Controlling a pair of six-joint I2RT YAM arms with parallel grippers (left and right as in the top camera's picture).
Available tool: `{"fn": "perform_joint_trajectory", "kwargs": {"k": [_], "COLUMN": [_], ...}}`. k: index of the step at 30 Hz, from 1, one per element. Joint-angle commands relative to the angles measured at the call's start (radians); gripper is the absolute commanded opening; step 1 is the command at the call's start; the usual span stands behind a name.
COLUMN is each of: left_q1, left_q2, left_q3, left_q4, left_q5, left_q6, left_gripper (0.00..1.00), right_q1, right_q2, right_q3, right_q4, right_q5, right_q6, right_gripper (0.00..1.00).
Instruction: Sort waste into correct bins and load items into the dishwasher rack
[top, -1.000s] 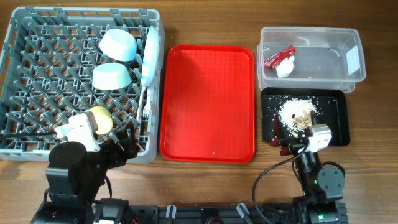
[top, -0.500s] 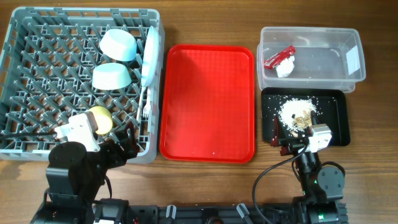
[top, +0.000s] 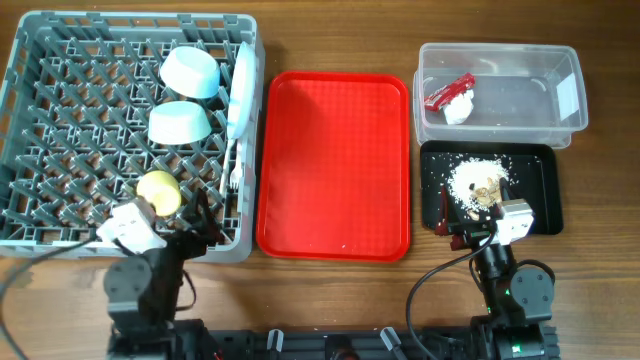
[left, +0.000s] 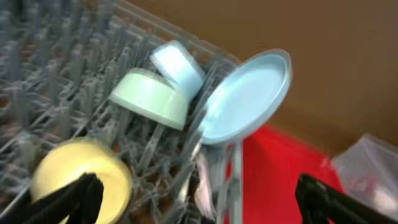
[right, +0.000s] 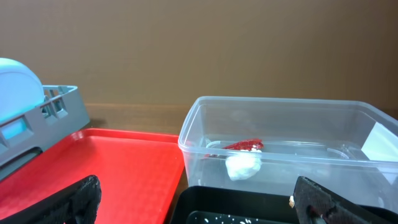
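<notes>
The grey dishwasher rack holds a pale blue bowl, a light green bowl, an upright pale blue plate, a yellow cup and a white fork. The clear tub holds the red wrapper and the white napkin. Crumbs lie in the black tray. My left gripper is open and empty at the rack's front edge, with the cup and plate ahead of it. My right gripper is open and empty at the black tray's front edge.
The red serving tray lies between the rack and the bins, holding only a few specks. In the right wrist view the tub stands behind the black tray, with the red tray to the left.
My left arm has lowered at the rack's front edge, uncovering the whole yellow cup. My right arm has not moved.
</notes>
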Motion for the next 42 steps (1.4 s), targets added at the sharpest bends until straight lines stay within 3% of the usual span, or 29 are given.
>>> {"fn": "perform_joint_trajectory", "kwargs": {"k": [1, 5, 8, 42], "left_q1": [0.008, 0.008, 0.006, 0.003], "left_q2": [-0.124, -0.172, -0.172, -0.169], "left_q3": [-0.195, -0.315, -0.314, -0.314], "left_q4": [0.225, 0.427, 0.337, 0.338], "left_q5": [0.027, 0.027, 0.025, 0.027], "left_q6": [-0.035, 0.054, 0.079, 0.067], "left_gripper": [1.00, 1.00, 1.00, 1.00], "right_q1": [-0.003, -0.003, -0.003, -0.003], "right_q2": [-0.006, -0.006, -0.006, -0.006], "right_q3": [0.000, 0.000, 0.000, 0.000], "right_q4": [0.003, 0.003, 0.003, 0.003], "right_q5": [-0.007, -0.007, -0.007, -0.007], "right_q6": [0.013, 0.013, 0.013, 0.013], "right_gripper": [1.00, 1.00, 1.00, 1.00]}}
